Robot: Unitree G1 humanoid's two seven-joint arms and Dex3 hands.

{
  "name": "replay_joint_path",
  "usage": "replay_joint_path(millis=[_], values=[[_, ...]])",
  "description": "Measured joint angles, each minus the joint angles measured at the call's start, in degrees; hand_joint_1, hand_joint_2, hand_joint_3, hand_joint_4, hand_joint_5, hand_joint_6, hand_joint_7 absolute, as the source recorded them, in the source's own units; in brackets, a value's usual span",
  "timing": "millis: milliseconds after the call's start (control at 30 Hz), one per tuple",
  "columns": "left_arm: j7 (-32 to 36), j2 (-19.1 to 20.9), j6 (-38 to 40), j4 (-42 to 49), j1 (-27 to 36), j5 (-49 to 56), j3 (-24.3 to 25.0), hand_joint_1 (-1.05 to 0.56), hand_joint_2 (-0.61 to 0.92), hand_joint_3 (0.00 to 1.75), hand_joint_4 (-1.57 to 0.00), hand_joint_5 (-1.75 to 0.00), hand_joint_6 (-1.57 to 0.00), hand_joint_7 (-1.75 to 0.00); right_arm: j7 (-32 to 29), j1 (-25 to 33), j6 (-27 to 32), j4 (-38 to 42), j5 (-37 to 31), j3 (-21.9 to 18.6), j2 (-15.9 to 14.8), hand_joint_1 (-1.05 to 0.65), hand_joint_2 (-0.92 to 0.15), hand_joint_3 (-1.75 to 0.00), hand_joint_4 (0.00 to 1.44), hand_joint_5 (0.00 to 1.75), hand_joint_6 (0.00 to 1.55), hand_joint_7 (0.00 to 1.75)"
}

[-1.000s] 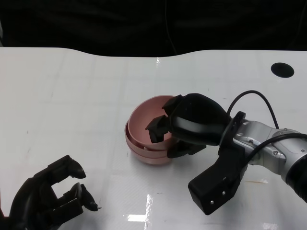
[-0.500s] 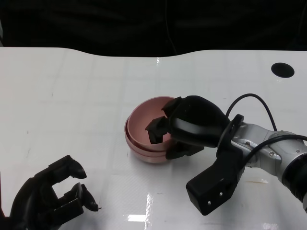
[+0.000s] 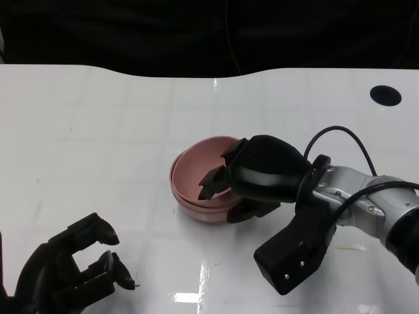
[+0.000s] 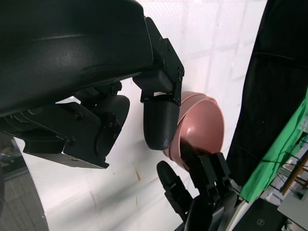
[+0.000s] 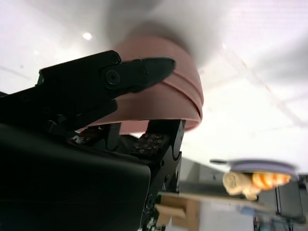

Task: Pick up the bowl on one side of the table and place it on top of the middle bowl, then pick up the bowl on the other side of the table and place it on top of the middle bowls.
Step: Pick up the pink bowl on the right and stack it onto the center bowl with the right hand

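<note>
The pink bowls sit stacked at the centre of the frame, and the right hand comes in from the lower right, its fingers hooked over the near rim of the top bowl, opening to let go of that wall, with some inside and some out. The top bowl rides tilted in the nest, which looks like a bowl in the middle of being seated, so the loosening grip makes sense: the hand is there to let it settle. At the lower left the left hand hangs low over the surface, fingers apart and loosely curled, holding nothing, parked out of the way. The surface is white and glossy, catching light glare, with a dark round hole at the upper right. Beyond its far edge the room goes dark; the left wrist view catches something green off to its right side.
</note>
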Motion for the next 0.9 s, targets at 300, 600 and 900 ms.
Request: replay_joint_path(millis=[300, 600, 900], values=[[0.0, 0.0, 0.0, 0.0, 0.0, 0.0, 0.0, 0.18, 0.83, 1.29, -0.76, -1.75, -0.62, -1.75, 5.3, 0.7, 4.7, -3.8, -0.5, 0.2, -1.0, -1.03, -0.92, -0.66, 0.0, 0.0, 0.0, 0.0], [-0.1, 0.1, -0.1, 0.1, 0.0, 0.4, -0.1, 0.18, 0.85, 1.28, -0.74, -1.75, -0.61, -1.75, 5.3, 2.3, 7.1, -7.2, -2.0, 0.4, -2.6, -1.01, -0.92, -0.67, 0.0, 0.0, 0.0, 0.0], [-0.2, 0.0, -0.2, 0.7, -0.2, 0.4, 0.3, 0.18, 0.83, 1.28, -0.76, -1.75, -0.62, -1.75, 0.0, 8.3, 5.7, -16.4, -0.9, -4.0, -8.4, -0.79, -0.92, -0.36, 0.12, 0.06, 0.21, 0.07]])
